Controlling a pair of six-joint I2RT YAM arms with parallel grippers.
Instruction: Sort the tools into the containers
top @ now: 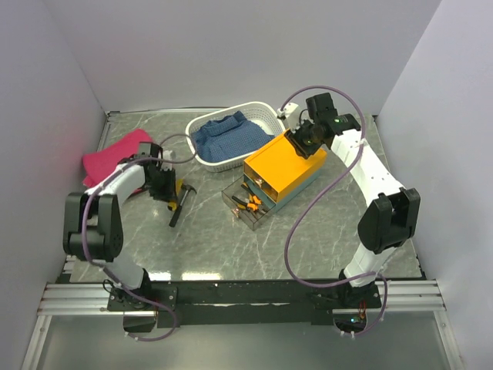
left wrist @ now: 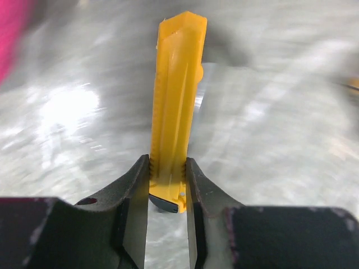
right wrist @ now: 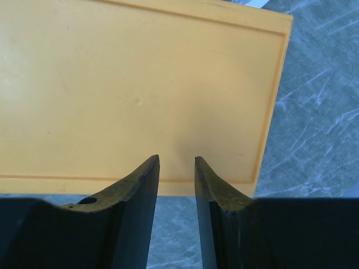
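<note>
Left claw [left wrist: 167, 185] is clamped tight on the near end of a yellow utility knife [left wrist: 175, 95], whose body points straight out ahead of the fingers over the grey marbled table [top: 308, 231]. The ground beyond it is blurred in the wrist view. Off to the claw's forward left there's a flash of pink cloth [left wrist: 12, 33]. From above, that cloth [top: 115, 154] lies just behind the left claw [top: 166, 185], and a black-handled hammer [top: 179, 208] lies on the table right beside it, on the side towards the box. Between this claw and the box there's the hammer and then bare table. Now the container: the orange-yellow box [top: 285, 169] sits well off to the left claw's right. Its clear drawer [top: 240, 219] is pulled out towards the arms, with orange-and-black handled tools [top: 249, 202] lying inside. Over to the right claw [right wrist: 176, 168]: it hangs directly over the box's flat lid [right wrist: 134, 89], with the lid's near edge just under the fingertips. The jaws are parted by a narrow gap with nothing between them. Behind the box, on the left-arm side of the right claw [top: 304, 139], stands a white basket [top: 266, 114] holding a blue cloth [top: 231, 137], nearly touching the box's far corner.
</note>
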